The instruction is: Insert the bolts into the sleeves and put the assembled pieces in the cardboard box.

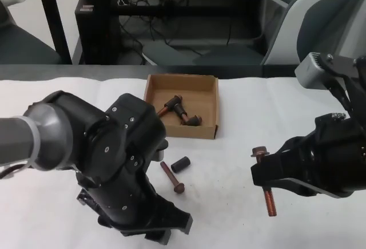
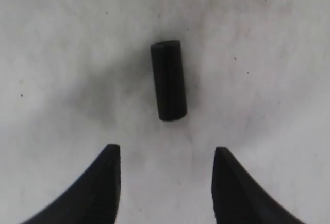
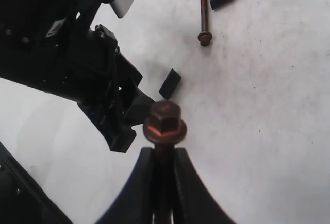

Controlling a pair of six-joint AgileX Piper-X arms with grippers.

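Observation:
My right gripper [image 3: 164, 170] is shut on a copper bolt [image 3: 164, 123] and holds it upright above the white cloth, head up; the high view shows that bolt [image 1: 269, 200] right of centre. My left gripper [image 2: 167, 183] stands open just above the cloth, with a black sleeve [image 2: 168, 87] lying flat a little ahead of its fingertips. The right wrist view has this sleeve [image 3: 169, 83] beside the left arm [image 3: 77, 64]. A second bolt [image 1: 171, 177] and a second sleeve [image 1: 180, 163] lie together mid-table. The cardboard box [image 1: 209, 89] holds several assembled pieces [image 1: 178, 109].
The bulky left arm [image 1: 114, 163] covers the front left of the cloth. The right arm [image 1: 326, 157] fills the right side. Dark stands and cables lie beyond the bench's far edge [image 1: 171, 71].

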